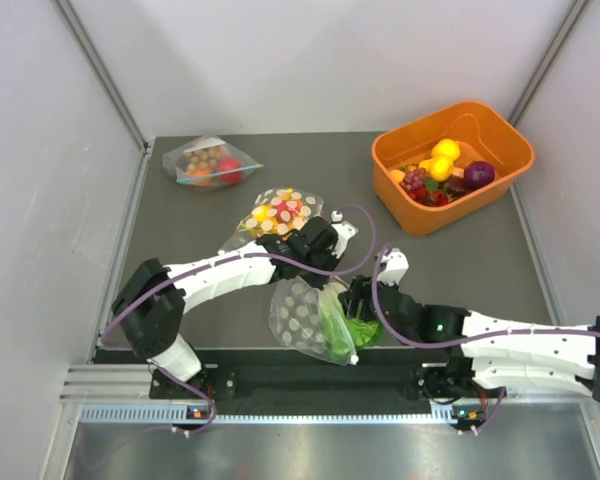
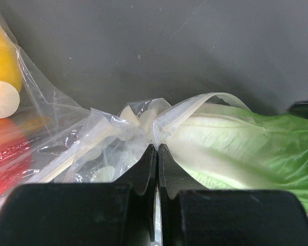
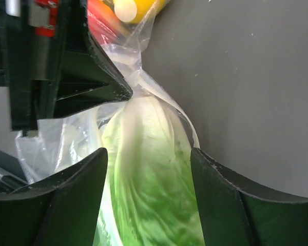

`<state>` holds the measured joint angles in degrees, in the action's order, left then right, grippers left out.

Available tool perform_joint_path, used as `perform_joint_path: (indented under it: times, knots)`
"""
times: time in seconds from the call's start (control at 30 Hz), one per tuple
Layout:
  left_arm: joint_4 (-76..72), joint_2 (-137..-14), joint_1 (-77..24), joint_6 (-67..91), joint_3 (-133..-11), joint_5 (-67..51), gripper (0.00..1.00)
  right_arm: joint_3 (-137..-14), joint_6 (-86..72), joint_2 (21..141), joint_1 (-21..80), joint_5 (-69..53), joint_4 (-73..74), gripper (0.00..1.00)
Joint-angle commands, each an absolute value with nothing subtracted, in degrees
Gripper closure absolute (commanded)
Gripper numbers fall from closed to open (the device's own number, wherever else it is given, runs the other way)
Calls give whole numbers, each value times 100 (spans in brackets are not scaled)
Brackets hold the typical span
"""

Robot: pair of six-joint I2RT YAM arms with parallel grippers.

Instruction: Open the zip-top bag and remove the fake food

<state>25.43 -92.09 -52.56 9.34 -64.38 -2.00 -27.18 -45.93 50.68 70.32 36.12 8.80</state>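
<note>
My left gripper [image 2: 157, 148] is closed tight on a fold of the clear plastic at the mouth of the zip-top bag [image 1: 302, 315], and this pinch is what makes the step possible, so I judge it must not slip. The bag lies on the table [image 1: 460, 270] near the front edge, between my two arms, and the green lettuce [image 3: 149, 179] is partly in it, with its pale stem end pointing toward the pinched fold. My right gripper [image 3: 149, 154] has its fingers spread, one on each side of the lettuce. They are very near to it, but I cannot tell if they press it, so I do not count it as held. To do this well, I think I should close the right fingers on the firm pale rib and not on the soft ruffled leaf, and take care that no loose plastic comes between the pads. Then I should pull along the length of the lettuce, away from the left gripper, while the left one holds the bag back. My left arm reaches forward and right from its base with the wrist bent down over the bag. My right arm lies low across the front and comes in from the right side. The purple piece [image 1: 478, 173] already lies in the orange bin [image 1: 410, 215], so I judge the lettuce is the last piece in this bag.
</note>
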Motion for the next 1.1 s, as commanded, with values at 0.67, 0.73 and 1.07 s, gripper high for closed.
perform_joint_path:
  times: [0.67,0.73,1.07]
  knots:
    - [2347,-8754,-5291,861,-6416,-220,100,-3190,-4377,7277,6662,2470,-18,69]
    - [2347,-8754,-5291,861,-6407,-185,100,-3217,-4333,7461,6653,2400,-35,81]
    - [2487,-8859,-5282,738,-6460,570,100,-2848,-4376,7068,6653,2407,-36,100]
